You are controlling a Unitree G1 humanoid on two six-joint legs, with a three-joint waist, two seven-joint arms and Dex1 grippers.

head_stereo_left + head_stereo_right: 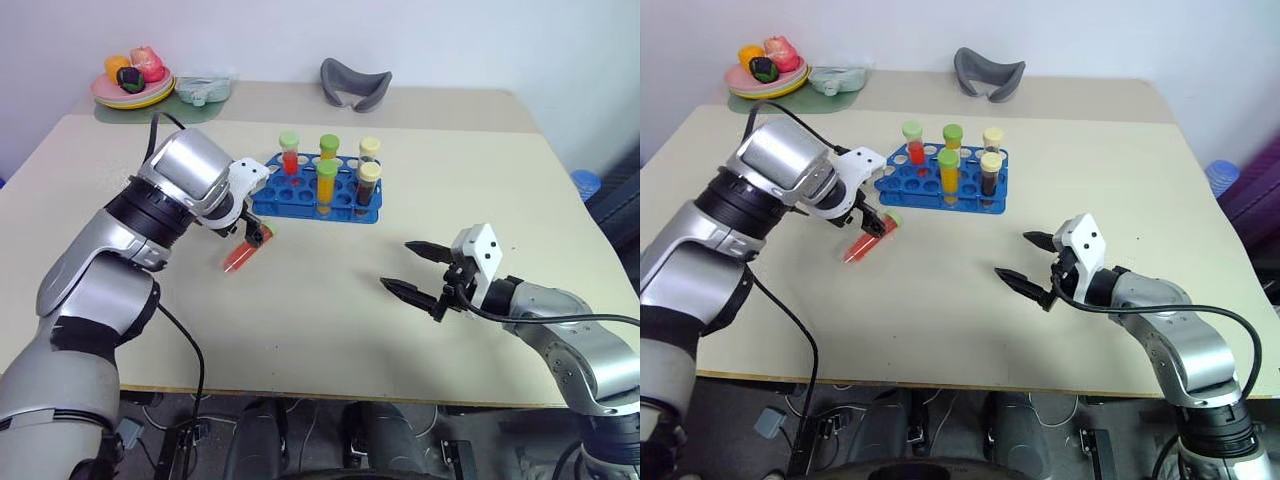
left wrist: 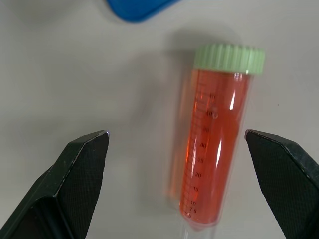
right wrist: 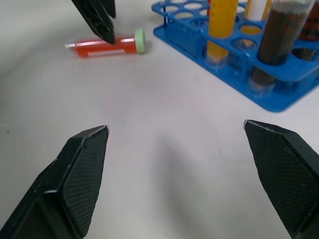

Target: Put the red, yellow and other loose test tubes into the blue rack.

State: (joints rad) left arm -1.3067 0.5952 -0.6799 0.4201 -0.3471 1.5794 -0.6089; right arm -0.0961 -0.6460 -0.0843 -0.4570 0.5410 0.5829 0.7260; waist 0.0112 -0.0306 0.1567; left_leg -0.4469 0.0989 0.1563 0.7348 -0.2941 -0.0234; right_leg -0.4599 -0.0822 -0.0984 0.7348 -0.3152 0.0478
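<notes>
Red tube (image 2: 215,144) flat on bench (image 1: 330,320), between wide-apart left jaws, untouched; right jaws apart, empty.

The beige worktop (image 1: 330,320) carries a blue rack (image 1: 318,198) near its centre. A red test tube (image 1: 243,252) lies flat just beside the rack. At the far edge rest a plate of toy fruit (image 1: 132,90), a pale green container (image 1: 203,90) and a grey curved object (image 1: 355,84).

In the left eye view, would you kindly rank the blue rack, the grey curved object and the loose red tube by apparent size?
1. Blue rack, largest.
2. Grey curved object, though it lies farther back, so the gap is unsure.
3. Loose red tube, smallest, partly covered by the left gripper.
</notes>
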